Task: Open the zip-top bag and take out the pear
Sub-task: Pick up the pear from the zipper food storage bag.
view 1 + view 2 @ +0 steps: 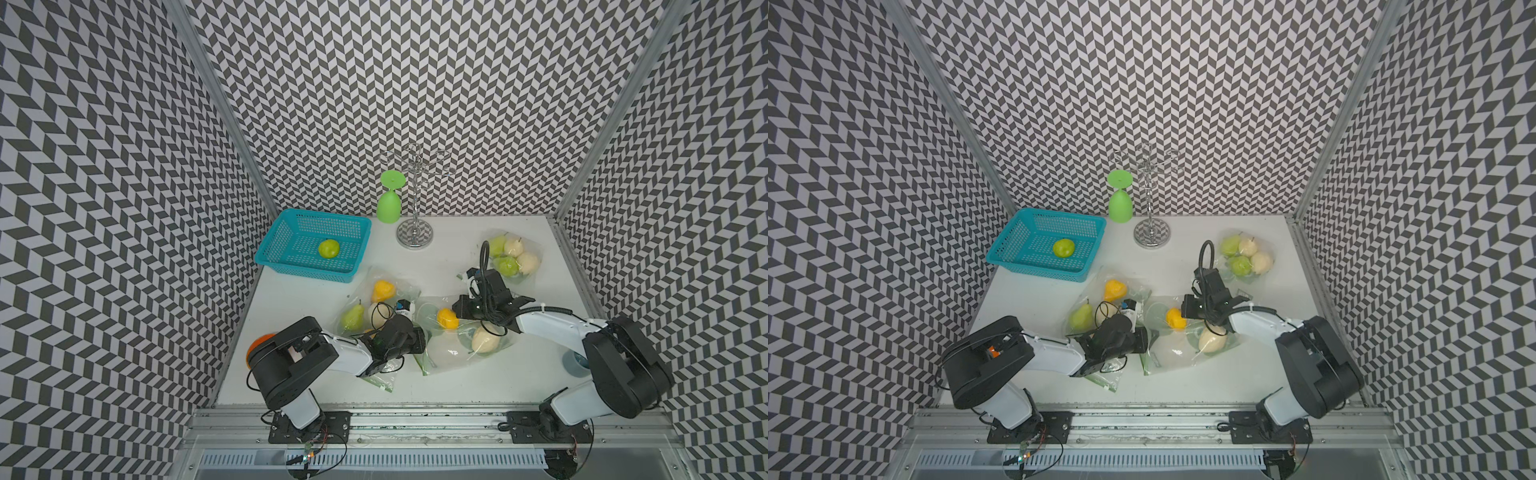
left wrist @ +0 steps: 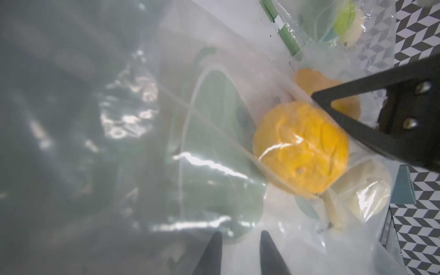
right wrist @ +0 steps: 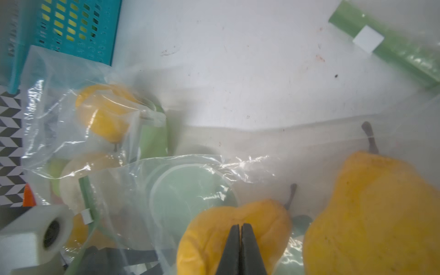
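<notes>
R gripper (image 3: 241,225) clenched by yellow pear (image 1: 448,319) in zip-top bag (image 1: 444,357); L gripper (image 2: 240,234) jaws apart.

I'm looking into a booth of black-and-white chevron walls (image 1: 415,83) on three sides (silver corner posts (image 1: 219,95) at the joins), a plain white tabletop (image 1: 478,386), evenly lit, metal rail (image 1: 415,419) along the near edge.

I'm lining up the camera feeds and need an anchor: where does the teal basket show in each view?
In both top views: the teal basket sits at far left, left of the metal stand.
Left wrist: not in it.
Right wrist: only part of its holed wall shows, in a corner of the picture.
Shared landmark: the middle zip-top bag, with its green round print, appears in all four views.
</notes>
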